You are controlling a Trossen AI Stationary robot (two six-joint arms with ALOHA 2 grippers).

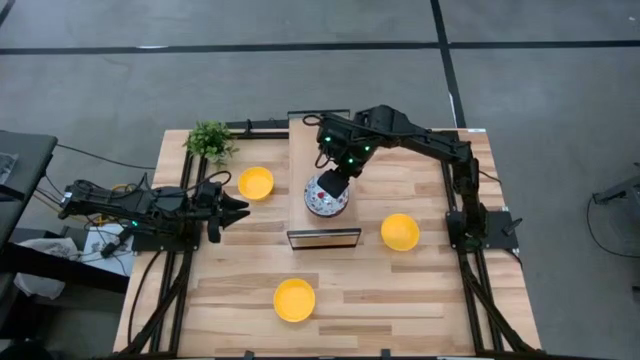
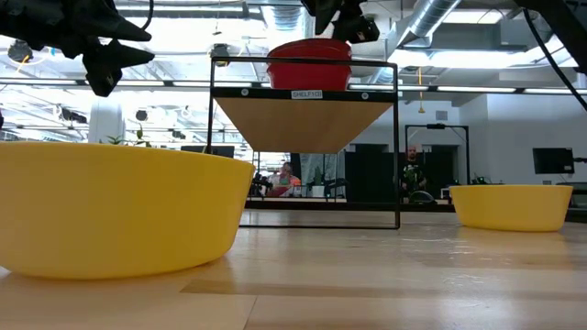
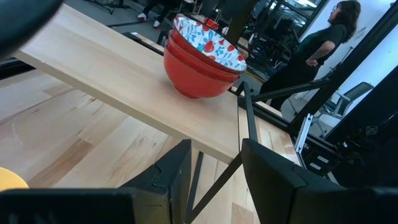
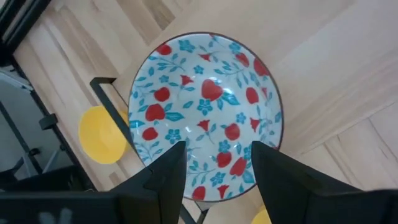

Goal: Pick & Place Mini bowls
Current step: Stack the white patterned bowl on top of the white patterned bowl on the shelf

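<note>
A stack of floral mini bowls [image 1: 325, 198], white with red-and-blue flowers inside and red outside, rests on its base on a raised wooden shelf [image 1: 312, 150]. It also shows in the low view [image 2: 309, 62] and the left wrist view [image 3: 202, 59]. My right gripper [image 4: 214, 165] hovers open just above the top bowl [image 4: 208, 93], fingers pointing down [image 1: 335, 183]. Three yellow mini bowls sit on the table: far left [image 1: 255, 183], right [image 1: 400, 232] and near [image 1: 294, 299]. My left gripper [image 1: 235, 210] waits open at the table's left, level with the shelf [image 3: 214, 168].
A small green potted plant [image 1: 210, 140] stands at the far left corner. The shelf's black metal frame [image 2: 396, 147] stands mid-table. Bare wood lies between the yellow bowls. A person [image 3: 323, 43] stands in the room beyond the table.
</note>
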